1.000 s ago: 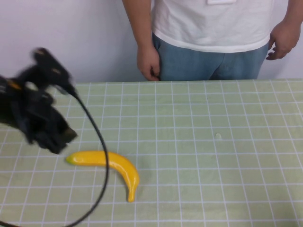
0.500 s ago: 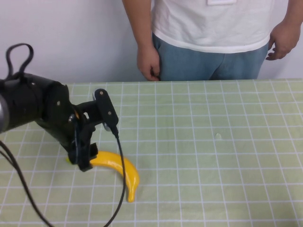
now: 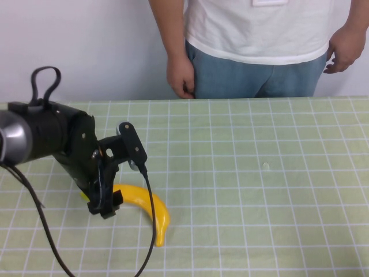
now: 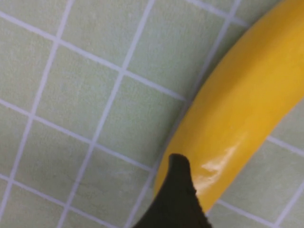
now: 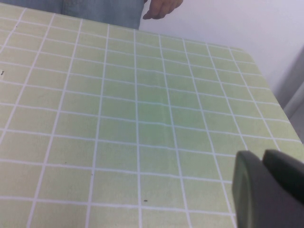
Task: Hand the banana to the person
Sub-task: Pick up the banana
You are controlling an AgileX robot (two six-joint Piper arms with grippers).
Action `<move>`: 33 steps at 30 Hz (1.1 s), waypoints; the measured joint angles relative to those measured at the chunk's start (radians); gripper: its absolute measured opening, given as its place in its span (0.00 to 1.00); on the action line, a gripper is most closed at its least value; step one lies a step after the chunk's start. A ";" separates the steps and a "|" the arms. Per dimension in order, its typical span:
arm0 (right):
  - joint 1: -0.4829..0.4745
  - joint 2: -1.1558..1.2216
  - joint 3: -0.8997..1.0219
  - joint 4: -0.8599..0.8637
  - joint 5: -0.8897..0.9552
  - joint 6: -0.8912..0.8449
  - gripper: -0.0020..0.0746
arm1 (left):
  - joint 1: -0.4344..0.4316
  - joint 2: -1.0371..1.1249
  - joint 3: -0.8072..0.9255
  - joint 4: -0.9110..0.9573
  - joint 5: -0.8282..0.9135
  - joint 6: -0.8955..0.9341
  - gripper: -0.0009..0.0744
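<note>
The yellow banana [image 3: 147, 203] lies on the green checked table near the front left. My left gripper [image 3: 106, 204] is down over the banana's left end and leaves that tip in sight. In the left wrist view the banana [image 4: 237, 109] runs slantwise across the right side of the frame, and one black fingertip [image 4: 178, 190] sits at its edge; the other finger is out of frame, so the gripper looks open around the banana. The person [image 3: 259, 34] stands behind the far table edge, hands hanging down. My right gripper [image 5: 266, 185] shows only in its wrist view, fingers together, above bare table.
The table [image 3: 259, 190] carries a green cloth with a white grid. The left arm's black cable [image 3: 151, 231] runs past the banana to the front edge. The person's hand [image 3: 180, 75] hangs near the far edge, and a hand [image 5: 161, 7] also shows in the right wrist view.
My left arm has swung in from the far left and come down over the banana's left end. The banana and the person have not moved.
</note>
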 joint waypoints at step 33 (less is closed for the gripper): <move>0.000 0.000 0.000 0.000 0.000 0.000 0.02 | 0.000 0.088 -0.011 0.073 0.008 -0.158 0.38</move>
